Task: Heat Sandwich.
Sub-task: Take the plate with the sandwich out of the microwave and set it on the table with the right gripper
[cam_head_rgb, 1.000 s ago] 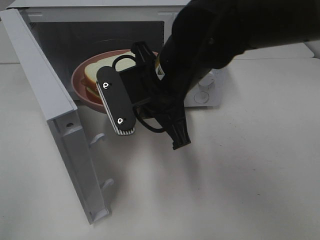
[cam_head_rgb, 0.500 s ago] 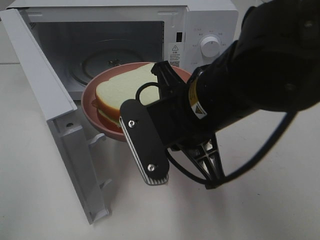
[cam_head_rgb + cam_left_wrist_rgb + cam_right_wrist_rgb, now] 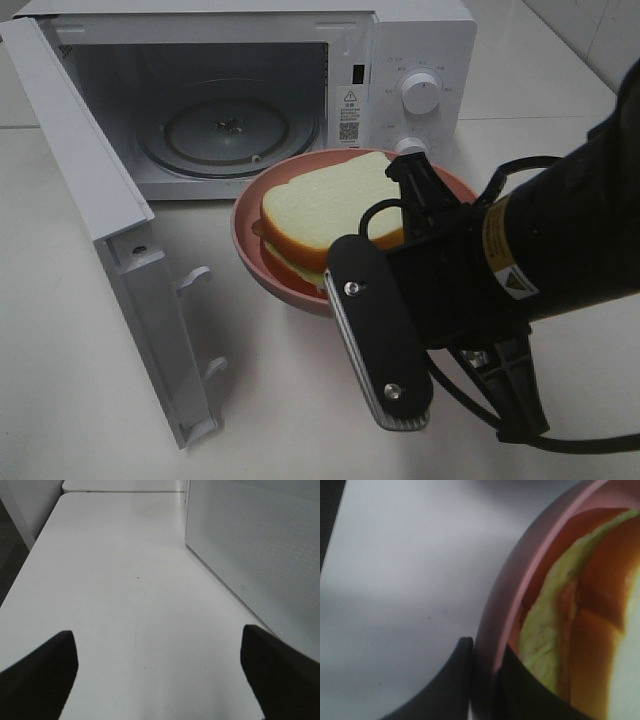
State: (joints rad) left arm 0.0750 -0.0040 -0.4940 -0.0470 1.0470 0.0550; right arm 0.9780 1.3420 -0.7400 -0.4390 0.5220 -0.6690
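1. Left hand (image 3: 159,680) first: your left wrist view shows its two fingers spread wide with nothing between them, over bare tabletop (image 3: 125,580) beside the outer wall of the microwave (image 3: 250,90). It carries nothing.
2. You have the microwave as your landmark: its door (image 3: 110,250) stands swung fully open, and the glass turntable (image 3: 228,125) inside is bare.
3. Just in front of the microwave's opening is the pink plate (image 3: 250,235), with the sandwich (image 3: 325,205) lying on it, outside the cavity.
4. Right hand (image 3: 482,670): it is clenched on the near rim of the plate, one finger outside the wall and one inside, as your right wrist view shows.
5. Judge the sandwich as light and soft; the bread would dent and the filling could slide if pinched. Take hold of the stiff plate rim instead, as you do now.
6. Keep the plate level, since a one-sided rim hold lets it tip.
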